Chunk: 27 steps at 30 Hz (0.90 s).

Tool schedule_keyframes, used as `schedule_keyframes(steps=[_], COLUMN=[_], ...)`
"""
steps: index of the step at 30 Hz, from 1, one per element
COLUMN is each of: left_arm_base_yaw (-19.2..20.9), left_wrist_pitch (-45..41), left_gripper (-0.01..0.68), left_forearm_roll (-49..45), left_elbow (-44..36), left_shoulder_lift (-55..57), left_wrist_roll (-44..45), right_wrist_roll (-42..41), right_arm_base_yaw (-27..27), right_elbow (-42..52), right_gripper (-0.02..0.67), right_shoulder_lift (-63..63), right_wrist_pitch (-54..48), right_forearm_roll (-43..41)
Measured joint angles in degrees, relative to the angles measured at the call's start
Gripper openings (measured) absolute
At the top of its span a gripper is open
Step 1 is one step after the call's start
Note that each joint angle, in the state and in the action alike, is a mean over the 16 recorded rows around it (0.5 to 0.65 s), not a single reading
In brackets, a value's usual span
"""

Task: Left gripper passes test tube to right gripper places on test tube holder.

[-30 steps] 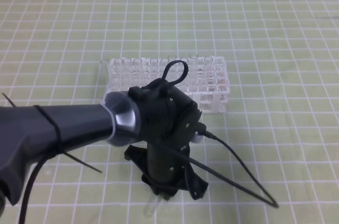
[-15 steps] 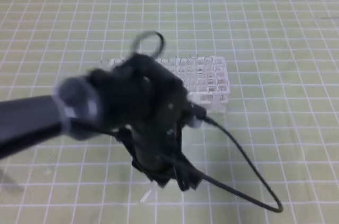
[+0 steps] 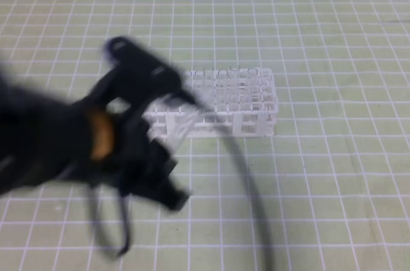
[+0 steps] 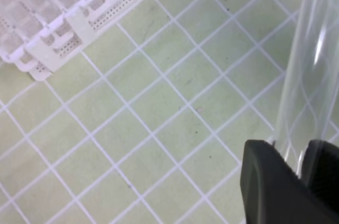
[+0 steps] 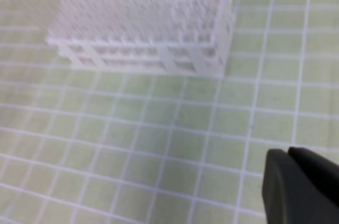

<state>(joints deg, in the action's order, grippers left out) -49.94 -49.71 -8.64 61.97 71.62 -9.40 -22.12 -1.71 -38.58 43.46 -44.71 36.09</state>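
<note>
The left gripper (image 4: 302, 179), clamped on the test tube (image 4: 310, 60), has swung up and leftward, lifting it for handover.

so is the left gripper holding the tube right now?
Yes. In the left wrist view the black fingers are clamped on the clear tube, which rises off the mat.

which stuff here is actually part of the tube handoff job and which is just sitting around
Part of the job:
left gripper, shut on the test tube
right gripper
test tube holder

Just there:
green grid mat
black cable
</note>
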Motion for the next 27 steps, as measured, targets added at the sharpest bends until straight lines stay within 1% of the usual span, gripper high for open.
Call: schedule_keyframes(steps=[3,7,11,14,18,21,27], left_arm_base_yaw=[-0.02,-0.03,-0.01,0.00,0.00,0.00,0.01], left_wrist_pitch=[5.41,14.85,25.65,33.14,41.80,47.04,53.95], left_gripper=[0.008,0.009,0.008,0.007,0.007,0.007,0.008], left_forearm_roll=[-0.87,-1.56,-2.13,-2.48,-2.80,-3.01,-3.19], left_elbow=[-6.64,-16.48,-25.14,-30.09,-34.47,-36.18,-36.98], left_shoulder_lift=[-7.00,-15.88,-22.63,-25.86,-27.66,-27.31,-24.40], left_wrist_roll=[-0.94,-2.48,-4.00,-4.92,-5.38,-5.41,-5.39], right_wrist_roll=[-1.09,-2.02,-2.81,-3.21,-3.29,-3.29,-3.25], right_arm_base_yaw=[-0.29,-1.41,-3.67,-6.27,-11.01,-15.52,-26.28], right_elbow=[-1.27,-2.97,-4.99,-6.91,-10.02,-12.36,-15.61], right_gripper=[-0.002,-0.002,-0.002,-0.002,-0.002,-0.002,-0.002], right_shoulder_lift=[0.34,1.22,2.86,4.64,7.62,10.10,14.18], right_wrist_pitch=[-0.23,-0.31,0.00,0.71,2.57,4.93,12.88], right_forearm_roll=[2.10,4.12,5.75,6.53,6.66,6.11,2.73])
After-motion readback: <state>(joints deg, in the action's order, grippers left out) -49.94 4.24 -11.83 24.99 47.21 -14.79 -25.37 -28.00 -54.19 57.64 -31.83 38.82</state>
